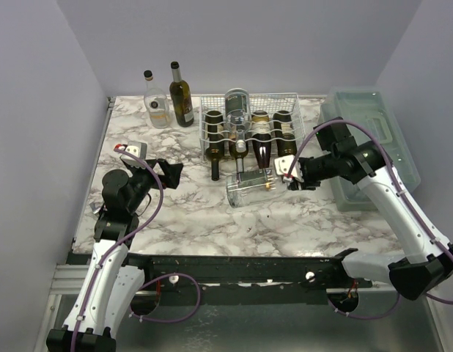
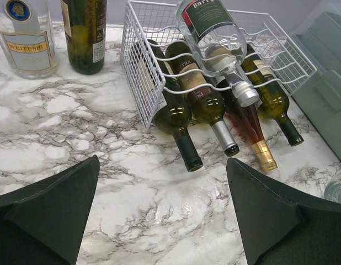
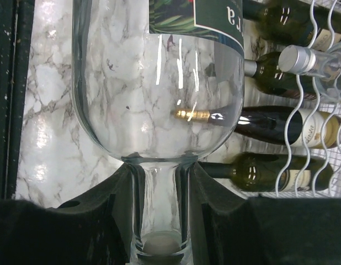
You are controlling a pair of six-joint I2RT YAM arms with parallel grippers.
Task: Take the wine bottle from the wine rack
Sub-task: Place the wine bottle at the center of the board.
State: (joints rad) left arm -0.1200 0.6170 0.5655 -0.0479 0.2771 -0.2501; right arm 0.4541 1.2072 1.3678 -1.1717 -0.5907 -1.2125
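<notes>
Right-arm grasp: I am gripping the clear wine bottle (image 1: pixel 250 188) by its neck in my right jaws; it is lying crosswise just before the wine rack (image 1: pixel 206 128), off it, body stretching leftward from them. My left jaws are gaping empty (well apart). Whether it is touching the bench (image 1: pixel 204 220) is proving unclear.
</notes>
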